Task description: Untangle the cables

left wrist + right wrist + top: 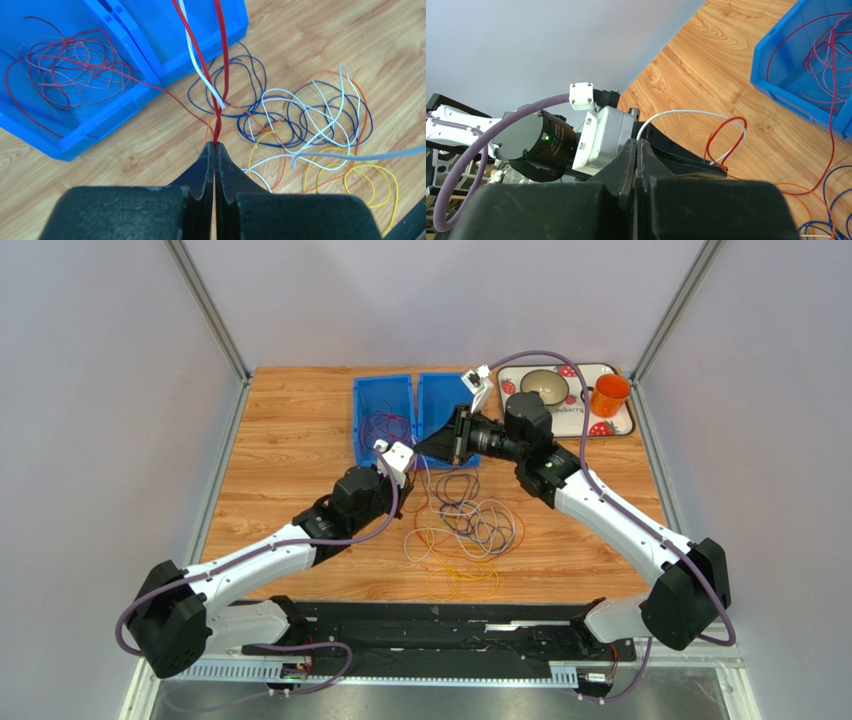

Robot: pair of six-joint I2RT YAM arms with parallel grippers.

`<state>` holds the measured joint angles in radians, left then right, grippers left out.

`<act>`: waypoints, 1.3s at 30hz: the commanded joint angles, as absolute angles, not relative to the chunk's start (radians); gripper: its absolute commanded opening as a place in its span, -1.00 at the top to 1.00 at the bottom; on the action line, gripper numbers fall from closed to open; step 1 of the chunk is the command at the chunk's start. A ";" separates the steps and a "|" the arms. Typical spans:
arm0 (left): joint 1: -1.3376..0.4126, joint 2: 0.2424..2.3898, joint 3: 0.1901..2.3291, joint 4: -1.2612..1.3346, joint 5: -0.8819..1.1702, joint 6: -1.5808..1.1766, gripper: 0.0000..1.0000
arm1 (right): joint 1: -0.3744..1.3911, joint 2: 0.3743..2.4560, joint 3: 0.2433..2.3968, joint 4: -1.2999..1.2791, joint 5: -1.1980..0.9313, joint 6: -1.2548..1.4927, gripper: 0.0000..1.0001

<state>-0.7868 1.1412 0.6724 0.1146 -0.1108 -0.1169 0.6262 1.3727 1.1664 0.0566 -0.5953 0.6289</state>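
Note:
My left gripper (216, 145) is shut on a red cable (217, 131) well above the wooden table; the red strands rise from its tips together with a white cable (197, 65). My right gripper (636, 142) is shut on that white cable (696, 112), which arcs over to the left gripper's fingers (686, 160), where a red loop (726, 140) stands. From above, the right gripper (425, 448) points left, close to the left wrist. A loose tangle of blue, white, orange and yellow cables (470, 525) lies on the table (290, 450).
Two blue bins (383, 390) stand at the back; the left one holds a heap of red and pink wires (70, 70). A tray (620, 425) with a bowl (545, 385) and an orange cup (610, 395) sits at the back right.

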 commanded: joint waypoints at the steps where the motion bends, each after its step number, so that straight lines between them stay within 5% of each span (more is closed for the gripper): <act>1: -0.793 1.138 0.693 0.199 -0.147 -0.123 1.00 | 0.626 1.332 1.198 0.066 -0.597 0.624 1.00; 25: -0.749 1.198 0.771 0.011 -0.414 -0.155 1.00 | 0.445 1.054 1.422 -0.173 -0.364 0.496 1.00; 39: -0.612 1.370 1.469 -0.267 -0.431 -0.043 1.00 | 0.445 0.965 1.092 -0.098 -0.388 0.601 1.00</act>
